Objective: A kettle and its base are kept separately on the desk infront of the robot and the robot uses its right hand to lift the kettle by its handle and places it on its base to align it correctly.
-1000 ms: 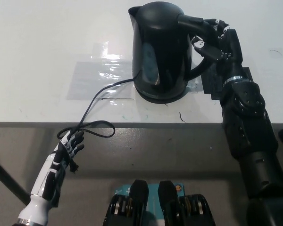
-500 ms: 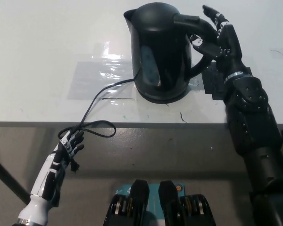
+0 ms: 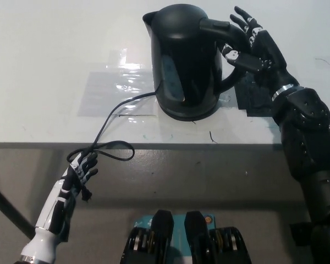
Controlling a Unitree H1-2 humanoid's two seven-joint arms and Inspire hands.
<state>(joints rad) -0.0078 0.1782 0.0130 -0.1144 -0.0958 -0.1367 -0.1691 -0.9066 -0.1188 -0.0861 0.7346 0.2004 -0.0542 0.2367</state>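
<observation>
the kettle point(image 3: 186, 60) stands upright on its base point(image 3: 188, 114), mid-desk point(image 3: 44, 55), power cord point(image 3: 107, 129) trailing over the front edge. the right robot hand point(image 3: 252, 44) sits beside the handle point(image 3: 231, 52), fingers spread, gripping nothing. step in hand: release. next: withdraw without nudging the kettle. the left robot hand point(image 3: 82, 169) rests below the desk edge, fingers loosely apart.

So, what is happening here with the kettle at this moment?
The black kettle stands on its base on the white desk, with the power cord running off the desk edge. The robot's black right hand is beside the handle, fingers spread, not gripping it. The white left hand rests low, below the desk edge.
</observation>
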